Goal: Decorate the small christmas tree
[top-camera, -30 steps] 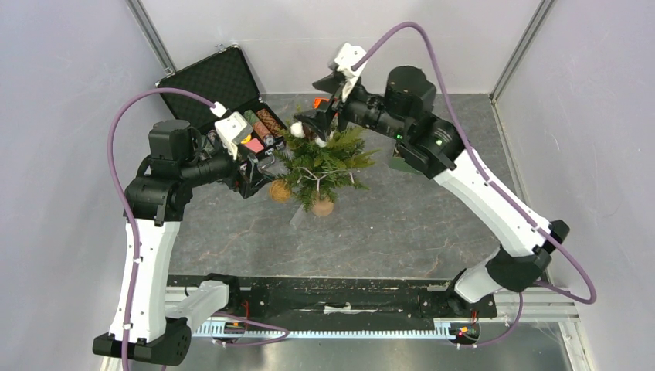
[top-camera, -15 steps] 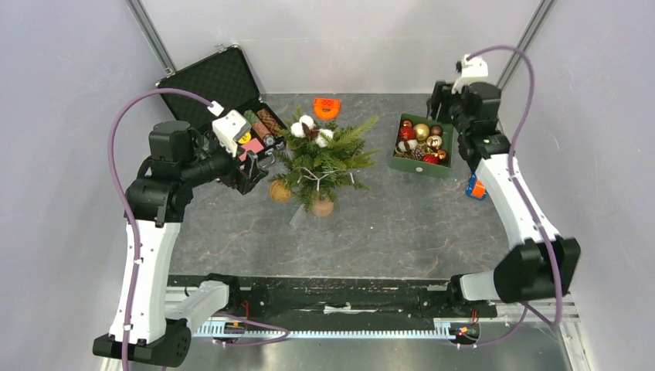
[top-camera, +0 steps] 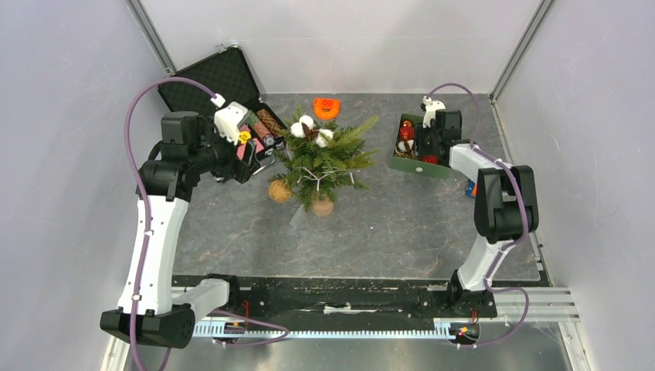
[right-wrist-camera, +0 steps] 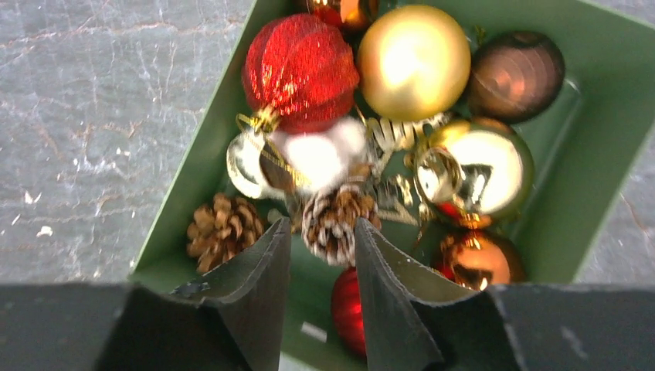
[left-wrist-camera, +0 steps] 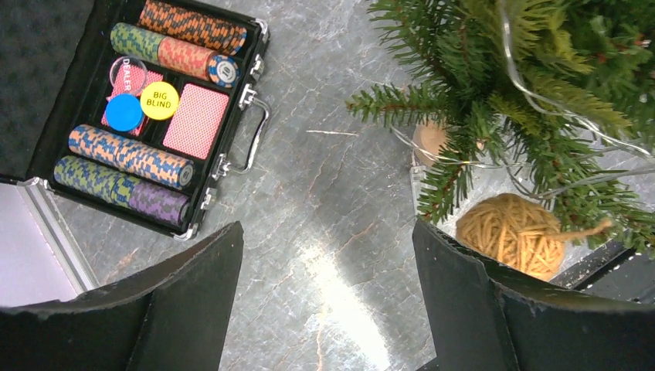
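Looking down from the top external view, we find the small green christmas tree with its tan wooden stump (top-camera: 323,158) standing upright mid-counter, white cotton puffs (top-camera: 307,124) at its crown, between the two arms. The right gripper (top-camera: 422,147) is down inside the green rectangular ornament box (top-camera: 417,167), well apart from the tree, which lies to that gripper's left. The left gripper (top-camera: 251,162) is far nearer, hovering between the open black poker-chip case (top-camera: 212,77) and the tree's edge, with the tan twine ball (top-camera: 279,190) near the trunk. A second ago the right arm reached over the treetop, and half a second ago it stood raised by the far right corner, clear of the box. Now it has dropped into the box, while the tree and the twine ball lie as they did and the left arm has shifted only a little. From the left wrist, we see that gripper spread wide and holding nothing above the bare grey stone counter (left-wrist-camera: 324,193), with the case on one side and the tree's branches and the twine ball on the other. From the right wrist, the jaws have narrowed about a frosted brown pine cone (right-wrist-camera: 334,220), whose long axis seems to run along the gap. It sits below a red glitter bauble (right-wrist-camera: 300,69) and a shiny gold bauble (right-wrist-camera: 413,62). We cannot tell whether the fingers already pinch it. We judge the coming move to be a carry leftward across to the tree.
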Available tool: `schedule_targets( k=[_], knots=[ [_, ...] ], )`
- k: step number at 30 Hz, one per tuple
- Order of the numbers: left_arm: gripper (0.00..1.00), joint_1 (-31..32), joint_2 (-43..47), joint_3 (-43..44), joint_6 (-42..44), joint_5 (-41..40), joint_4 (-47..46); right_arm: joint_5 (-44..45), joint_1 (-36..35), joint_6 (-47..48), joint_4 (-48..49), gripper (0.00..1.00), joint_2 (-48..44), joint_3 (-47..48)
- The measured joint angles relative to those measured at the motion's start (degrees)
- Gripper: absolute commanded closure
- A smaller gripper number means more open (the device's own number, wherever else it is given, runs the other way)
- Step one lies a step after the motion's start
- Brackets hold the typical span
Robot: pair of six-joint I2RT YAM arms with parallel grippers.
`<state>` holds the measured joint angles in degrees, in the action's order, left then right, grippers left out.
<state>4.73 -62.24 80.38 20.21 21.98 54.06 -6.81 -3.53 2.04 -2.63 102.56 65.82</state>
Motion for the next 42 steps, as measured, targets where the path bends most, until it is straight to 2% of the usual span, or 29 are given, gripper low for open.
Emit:
schedule_targets(
  k=[7,14,23,28,33,36,38,42],
  knots=[
    [0.14,-0.90,-0.87,-0.04,0.00,0.20,0.04,-0.79,0.00,1.38,2.05,0.64,7.34,6.05],
    [0.15,-1.03,-1.01,-0.04,0.00,0.22,0.09,-1.09,0.00,1.99,3.08,0.60,8.98,8.79],
    [0.15,-1.18,-1.05,-0.04,0.00,0.61,0.15,-1.92,0.04,2.08,2.45,0.61,10.05,8.96],
    [0.15,-1.18,-1.05,-0.04,0.00,0.68,0.15,-2.38,0.24,1.79,1.44,0.57,12.28,10.75],
    [0.15,-1.18,-1.05,-0.04,0.00,0.90,0.17,-2.38,0.33,1.01,1.25,0.66,14.05,11.08],
    [0.15,-1.18,-1.05,-0.04,0.00,1.07,0.20,-2.43,0.31,0.52,1.25,0.90,14.32,11.39],
    [0.15,-1.18,-1.05,-0.04,0.00,1.09,0.20,-2.43,0.31,0.31,1.27,1.00,14.43,11.74],
    [0.15,-1.18,-1.05,0.02,0.00,1.11,0.24,-2.08,0.39,-0.24,1.18,1.00,14.27,11.74]
  ],
)
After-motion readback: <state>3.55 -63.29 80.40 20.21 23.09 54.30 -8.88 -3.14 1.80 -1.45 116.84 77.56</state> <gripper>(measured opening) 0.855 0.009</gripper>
